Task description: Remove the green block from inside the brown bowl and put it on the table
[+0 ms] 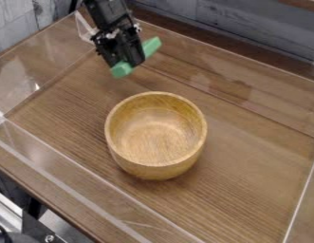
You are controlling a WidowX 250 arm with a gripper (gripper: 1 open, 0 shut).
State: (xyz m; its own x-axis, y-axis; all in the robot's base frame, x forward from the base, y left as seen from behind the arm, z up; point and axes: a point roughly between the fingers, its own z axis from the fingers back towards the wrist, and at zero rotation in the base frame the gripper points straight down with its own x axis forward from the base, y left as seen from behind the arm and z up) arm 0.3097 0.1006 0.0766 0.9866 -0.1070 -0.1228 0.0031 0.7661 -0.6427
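Clamped across the middle of the green block (131, 55) by the gripper (125, 54), behind the empty brown bowl (156, 135), above the table (248, 180) — likely light, stiff, smooth — best pinched on flat faces.

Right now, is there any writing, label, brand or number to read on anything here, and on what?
None: no readable text in this view.
The block, shut in the gripper, is plain green.
The bowl shows only wood grain.
The table shows only wood grain and streaks.
The dark metal part at the bottom left corner is too blurred to tell whether it carries any marking.
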